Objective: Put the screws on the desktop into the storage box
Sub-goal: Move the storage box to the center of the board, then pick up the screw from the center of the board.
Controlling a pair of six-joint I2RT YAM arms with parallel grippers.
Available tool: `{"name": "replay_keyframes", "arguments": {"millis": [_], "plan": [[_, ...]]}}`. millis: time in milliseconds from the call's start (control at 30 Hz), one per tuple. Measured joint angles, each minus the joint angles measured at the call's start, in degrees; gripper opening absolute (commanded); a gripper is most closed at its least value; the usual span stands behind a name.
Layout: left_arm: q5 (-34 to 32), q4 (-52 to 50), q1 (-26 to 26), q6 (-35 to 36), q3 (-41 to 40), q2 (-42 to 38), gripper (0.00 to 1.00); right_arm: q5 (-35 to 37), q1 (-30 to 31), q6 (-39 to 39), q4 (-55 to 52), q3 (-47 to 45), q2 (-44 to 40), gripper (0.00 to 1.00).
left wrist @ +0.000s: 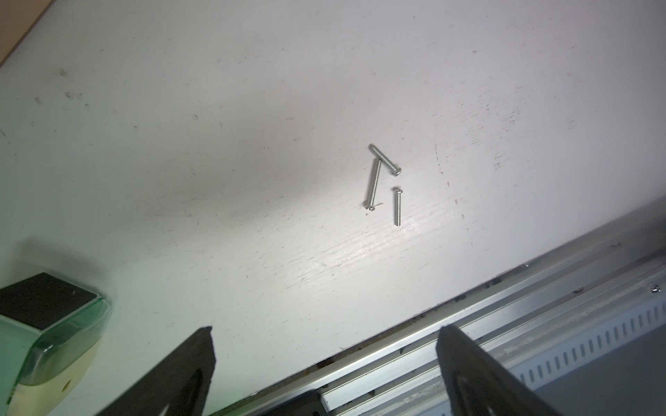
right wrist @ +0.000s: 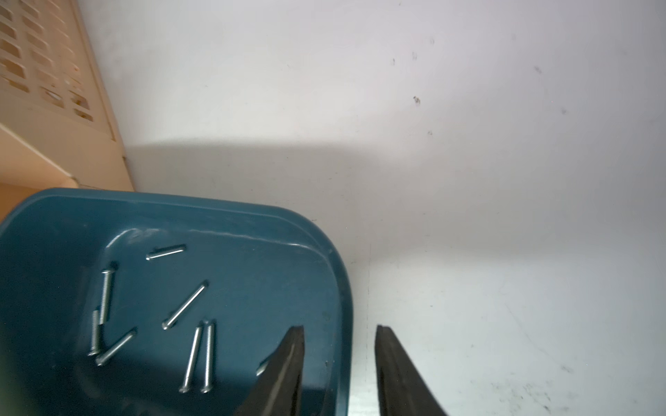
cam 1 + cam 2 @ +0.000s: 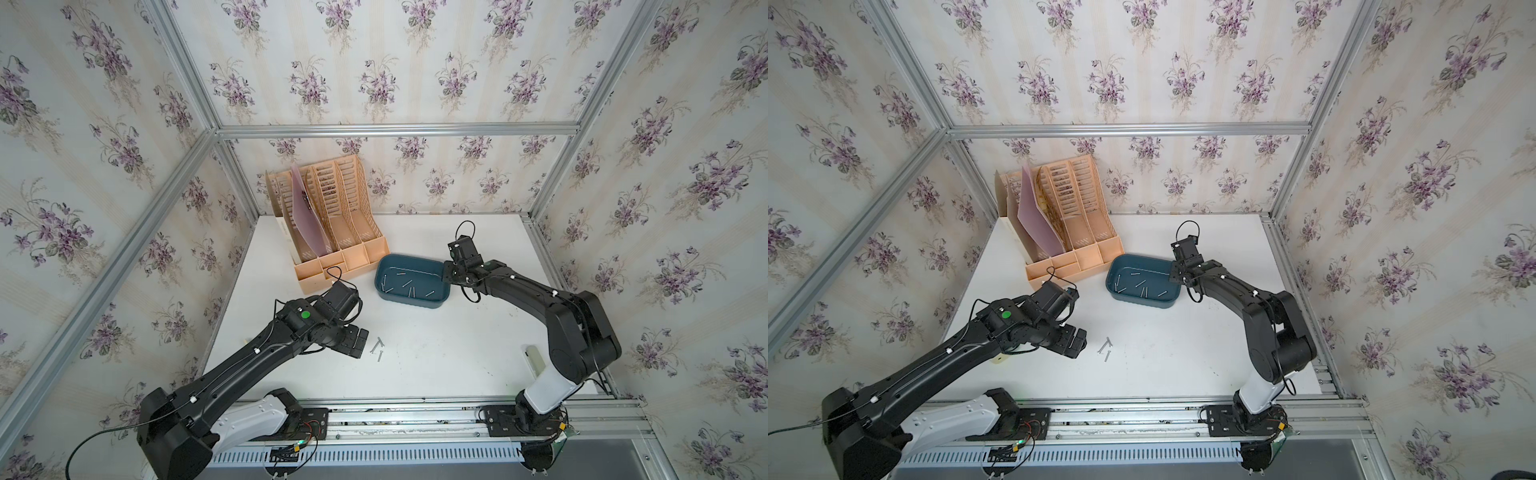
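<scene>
- The left gripper hovers with its jaws spread wide and empty over the desktop, near the front aluminium rail.
- Three loose screws lie just ahead of it. Two meet at one end and the third is just beside them, with bare white surface all round.
- The right gripper hangs at the storage box's right end, jaws partly apart and gripping nothing. One finger is over the inside, the other outside the rim.
- Several boxed screws lie scattered on the box floor.
- The box's far left corner sits close beside the peach file organizer.
</scene>
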Motion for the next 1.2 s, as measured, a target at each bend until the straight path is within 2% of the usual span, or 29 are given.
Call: {"name": "replay_keyframes", "arguments": {"millis": [167, 267, 500, 767, 1200], "plan": [[0.13, 0.13, 0.00, 0.02, 0.96, -1.33, 0.99, -0.63, 0.63, -2.43, -1.44, -1.22, -6.40, 0.58], [0.13, -0.17, 0.00, 0.07, 2.29, -2.56, 0.99, -1.01, 2.99, -3.54, -3.52, -1.36, -9.55, 0.59], [1.38, -0.87, 0.02, 0.83, 2.54, -7.87, 0.99, -1.16, 16.39, -3.98, -8.81, -0.55, -11.54, 0.58], [3.45, -2.73, 0.04, 1.29, 1.09, -15.37, 0.99, -5.09, 30.60, -7.08, -10.45, 1.92, -4.94, 0.57], [5.03, -4.63, 0.04, 1.53, -0.11, -19.98, 0.99, -8.46, 37.86, -14.40, -12.15, 3.87, 6.32, 0.48]]}}
